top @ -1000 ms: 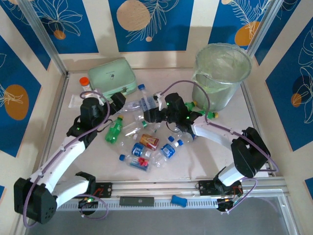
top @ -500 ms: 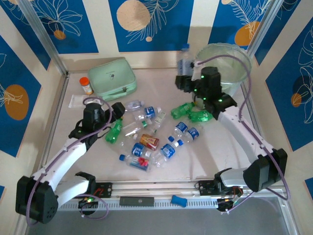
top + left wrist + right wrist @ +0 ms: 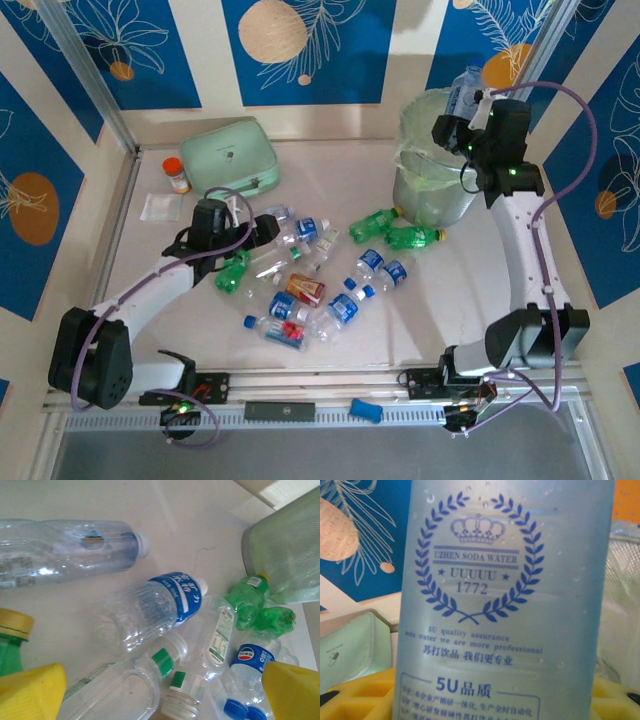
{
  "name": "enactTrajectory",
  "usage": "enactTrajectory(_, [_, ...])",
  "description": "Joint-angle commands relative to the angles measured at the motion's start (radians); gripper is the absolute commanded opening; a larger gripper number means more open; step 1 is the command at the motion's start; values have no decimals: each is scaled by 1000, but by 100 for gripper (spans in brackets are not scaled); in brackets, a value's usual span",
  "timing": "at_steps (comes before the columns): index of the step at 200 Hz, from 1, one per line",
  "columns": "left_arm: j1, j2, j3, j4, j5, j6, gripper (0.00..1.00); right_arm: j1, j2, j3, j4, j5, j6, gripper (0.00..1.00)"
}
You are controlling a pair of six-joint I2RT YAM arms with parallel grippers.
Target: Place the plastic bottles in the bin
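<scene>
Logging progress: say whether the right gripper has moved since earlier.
Yes. The right gripper swung from mid-table to above the bin, holding a bottle.

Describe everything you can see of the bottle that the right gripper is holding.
The bottle is clear, pale-blue plastic printed in dark blue with a crown, a laurel wreath, "UZHEN SODA WATER", "UUUUU 1772" and lines of Chinese text. Small droplets speckle its wall. The right gripper clamps its lower part between yellow-padded jaws, with the print reading upright. In the top view it hangs over the rim of the bin, lifted clear of the table.
</scene>
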Motion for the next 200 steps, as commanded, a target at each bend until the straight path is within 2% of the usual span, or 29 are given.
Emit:
enactTrajectory(1, [-26, -6, 39, -28, -16, 56, 100, -31, 57, 52, -99, -47, 13, 50])
enactTrajectory(54, [-45, -27, 51, -66, -51, 73, 100, -57, 177, 115, -157, -68, 17, 50])
enactTrajectory(88, [-50, -38, 50, -77, -66, 76, 100, -62, 229, 152, -182, -77, 17, 54])
enactTrajectory(105, [-53, -41, 49, -78, -70, 74, 100, -62, 242, 164, -188, -78, 18, 58])
enactTrajectory(131, [-57, -45, 46, -81, -74, 73, 100, -62, 243, 171, -187, -74, 23, 71])
enactTrajectory(150, [-58, -48, 43, -82, -78, 74, 100, -63, 236, 178, -185, -74, 24, 76])
enactTrajectory(200, [-61, -50, 38, -78, -83, 81, 100, -52, 181, 242, -225, -71, 13, 80])
